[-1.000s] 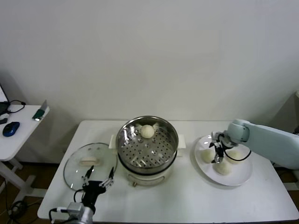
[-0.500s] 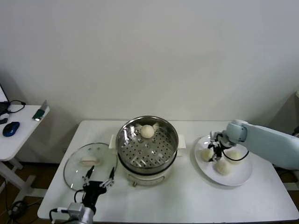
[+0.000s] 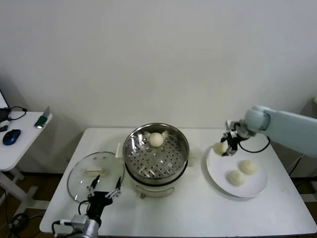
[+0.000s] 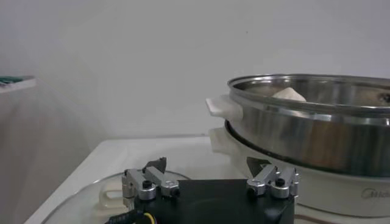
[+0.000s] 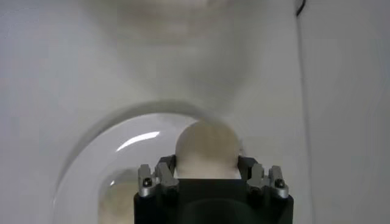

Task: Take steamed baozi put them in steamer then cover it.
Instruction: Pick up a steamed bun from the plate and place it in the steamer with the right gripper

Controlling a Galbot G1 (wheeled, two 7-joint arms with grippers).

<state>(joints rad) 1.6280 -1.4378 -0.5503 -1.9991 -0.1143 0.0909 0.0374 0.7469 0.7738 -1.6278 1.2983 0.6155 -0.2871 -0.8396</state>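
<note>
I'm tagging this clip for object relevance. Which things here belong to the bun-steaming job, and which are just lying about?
Part of the job:
- steamer, one baozi in it
- bun held by the right gripper
- two buns on the plate
- glass lid by the left gripper

Lying about:
- mouse, green object on the side table

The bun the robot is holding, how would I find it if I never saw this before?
Find the big white plate on the table's right, beside the steel steamer. Above its left rim hangs the right claw, shut on one bun. That bun is lifted off the plate, while its two neighbours lie on it and another sits in the steamer.
</note>
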